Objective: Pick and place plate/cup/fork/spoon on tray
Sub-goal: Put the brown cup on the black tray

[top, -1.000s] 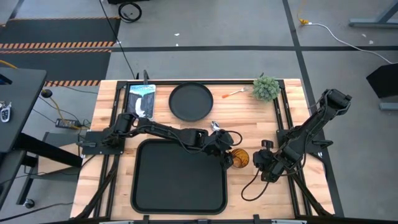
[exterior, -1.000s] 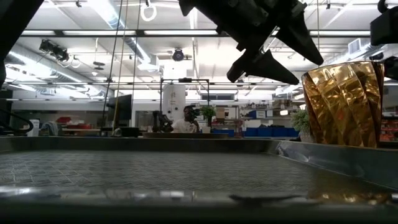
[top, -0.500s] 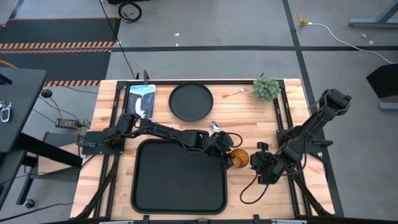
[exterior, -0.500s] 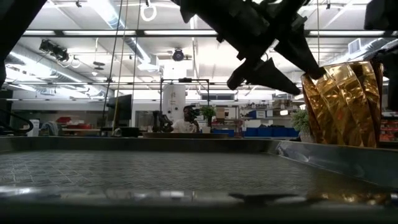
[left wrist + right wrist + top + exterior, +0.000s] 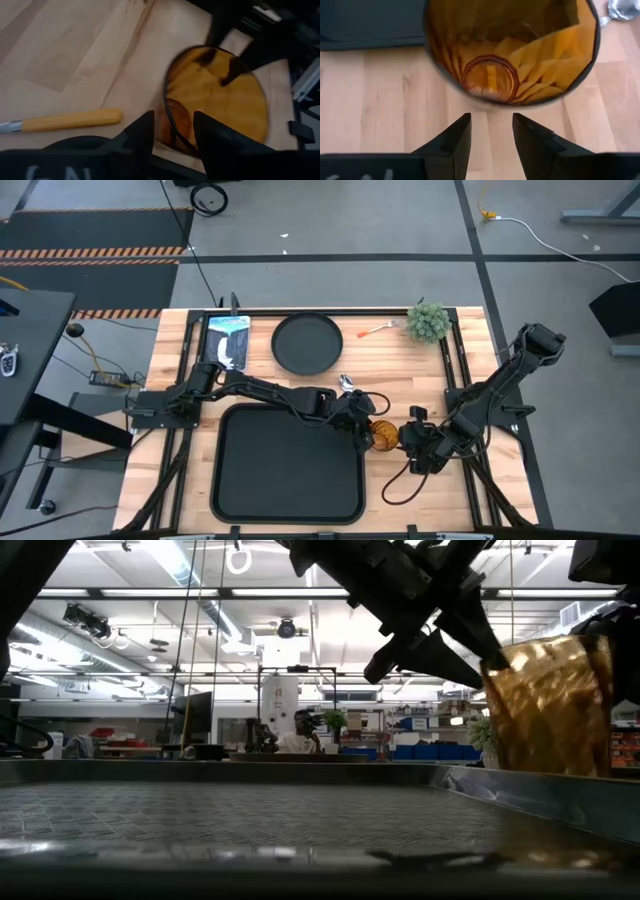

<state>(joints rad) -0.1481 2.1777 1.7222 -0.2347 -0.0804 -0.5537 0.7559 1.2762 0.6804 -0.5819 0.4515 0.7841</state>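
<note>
Cup (image 5: 386, 434) stood on the wooden counter (image 5: 400, 365) just off the tray's (image 5: 288, 465) right edge, amber and ribbed, hemmed in by both arms. Left claw (image 5: 362, 436) sat at the tray corner beside it, fingers parted, gripping nothing. Right claw (image 5: 410, 438) pressed in from the other side, fingers spread with the cup mouth ahead. Spoon (image 5: 347, 383) lay just behind the left claw. Plate (image 5: 307, 343), fork (image 5: 376, 330) and small plant (image 5: 428, 322) lay well back.
</note>
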